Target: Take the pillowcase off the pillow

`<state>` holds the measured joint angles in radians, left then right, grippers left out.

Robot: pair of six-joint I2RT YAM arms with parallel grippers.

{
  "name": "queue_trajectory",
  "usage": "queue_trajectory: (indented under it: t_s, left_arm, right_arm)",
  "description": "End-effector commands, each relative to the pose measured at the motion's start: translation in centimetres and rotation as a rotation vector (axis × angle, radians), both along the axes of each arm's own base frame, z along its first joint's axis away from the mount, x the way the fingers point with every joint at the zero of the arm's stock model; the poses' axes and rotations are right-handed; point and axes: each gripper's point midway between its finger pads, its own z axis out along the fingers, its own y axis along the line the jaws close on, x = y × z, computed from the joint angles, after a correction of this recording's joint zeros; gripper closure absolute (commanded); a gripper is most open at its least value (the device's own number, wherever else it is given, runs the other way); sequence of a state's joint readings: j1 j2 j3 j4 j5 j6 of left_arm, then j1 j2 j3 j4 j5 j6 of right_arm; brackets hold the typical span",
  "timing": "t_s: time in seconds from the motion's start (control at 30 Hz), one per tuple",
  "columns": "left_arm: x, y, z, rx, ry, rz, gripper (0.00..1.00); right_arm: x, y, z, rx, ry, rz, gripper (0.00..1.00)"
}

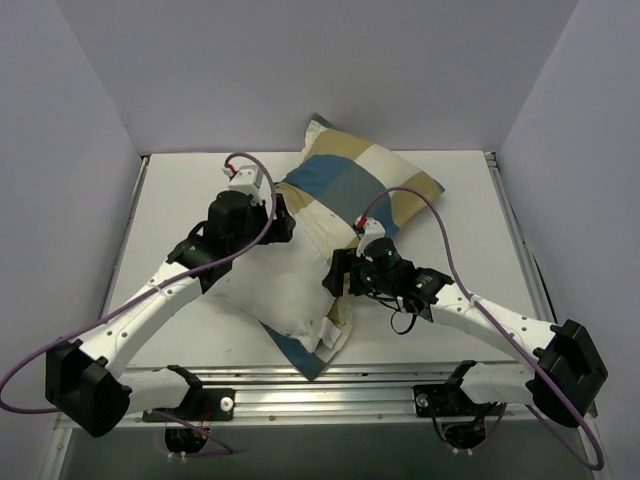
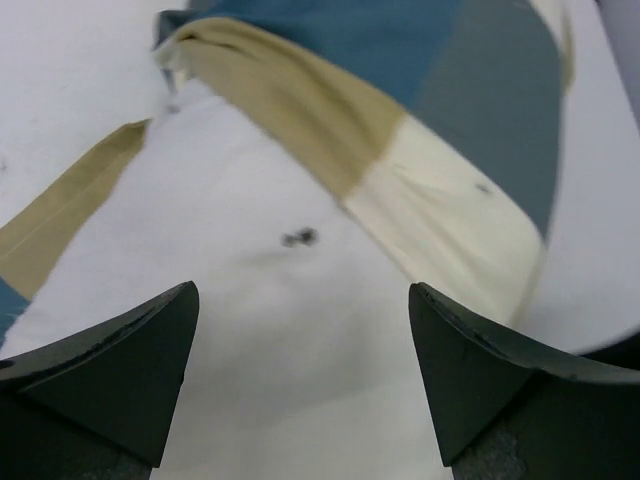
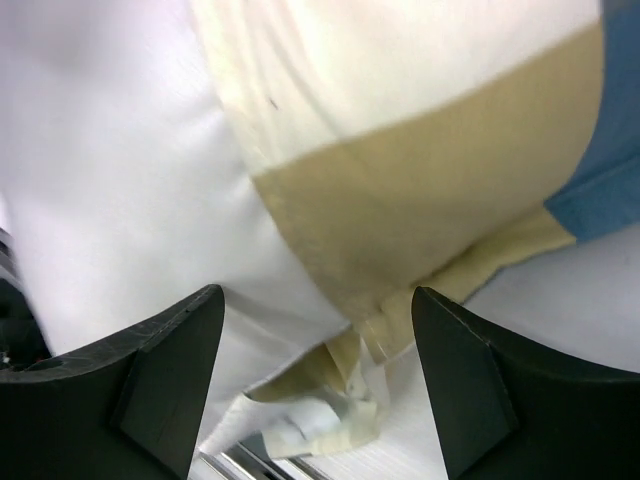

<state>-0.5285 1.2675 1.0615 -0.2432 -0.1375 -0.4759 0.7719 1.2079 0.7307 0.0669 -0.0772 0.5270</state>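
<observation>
Pillowcase (image 1: 350, 185) covers far half of pillow (image 1: 280, 280). Left end effector (image 2: 302, 300) wide over bare pillow; right end effector (image 3: 318, 295) open, empty, at pillow's right edge. Suggest: left pins pillow, right pinches pillowcase edge.

The pillowcase (image 1: 340, 185) has wide blocks of blue, grey-blue, tan and cream, with a blue edge at the near corner. The pillow (image 1: 280, 285) is plain white; the left wrist view shows one small dark spot (image 2: 298, 238) on it. The table (image 1: 170, 200) is white. The arms (image 1: 150, 305) are white with black joints, and their cables (image 1: 30, 360) are purple. The rail (image 1: 330, 385) is silver.
</observation>
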Motion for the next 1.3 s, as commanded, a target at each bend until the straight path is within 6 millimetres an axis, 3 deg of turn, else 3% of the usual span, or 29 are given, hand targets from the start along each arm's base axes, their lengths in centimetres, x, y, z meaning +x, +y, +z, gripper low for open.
queue_trajectory:
  t_s: [0.0, 0.17, 0.23, 0.3, 0.4, 0.53, 0.87, 1.17, 1.27]
  left_arm:
    - [-3.9, -2.0, 3.6, 0.118, -0.101, -0.160, 0.06]
    - [-8.9, -5.1, 1.4, 0.257, -0.082, -0.324, 0.06]
    - [-9.3, -4.9, 0.5, 0.357, -0.090, -0.292, 0.06]
    - [-10.2, -6.1, -0.7, 0.429, -0.075, -0.317, 0.06]
    - [-10.5, -7.6, -2.0, 0.482, -0.065, -0.325, 0.06]
    - [-10.5, -8.0, -3.2, 0.531, -0.052, -0.279, 0.06]
    - [-11.0, -7.2, -8.8, 0.549, 0.046, -0.205, 0.06]
    - [-11.3, -7.9, -12.1, 0.511, 0.101, -0.204, 0.02]
    - [-11.3, -7.6, -13.0, 0.516, 0.116, -0.197, 0.16]
  right_arm:
    - [2.4, 1.7, 5.8, 0.094, -0.146, -0.001, 0.29]
    - [2.7, 0.1, 6.7, 0.084, -0.176, -0.062, 0.29]
    - [2.7, -1.1, 6.9, 0.077, -0.188, -0.096, 0.29]
    - [2.8, -2.3, 6.9, 0.071, -0.187, -0.130, 0.28]
    - [3.0, -4.4, 5.8, 0.049, -0.163, -0.196, 0.28]
    - [2.6, -5.5, 4.5, 0.053, -0.134, -0.222, 0.28]
    - [2.2, -3.0, 1.2, 0.151, -0.064, -0.158, 0.28]
    - [2.2, -1.7, -3.1, 0.153, 0.002, -0.114, 0.29]
    - [2.2, -1.0, -3.1, 0.184, 0.001, -0.087, 0.34]
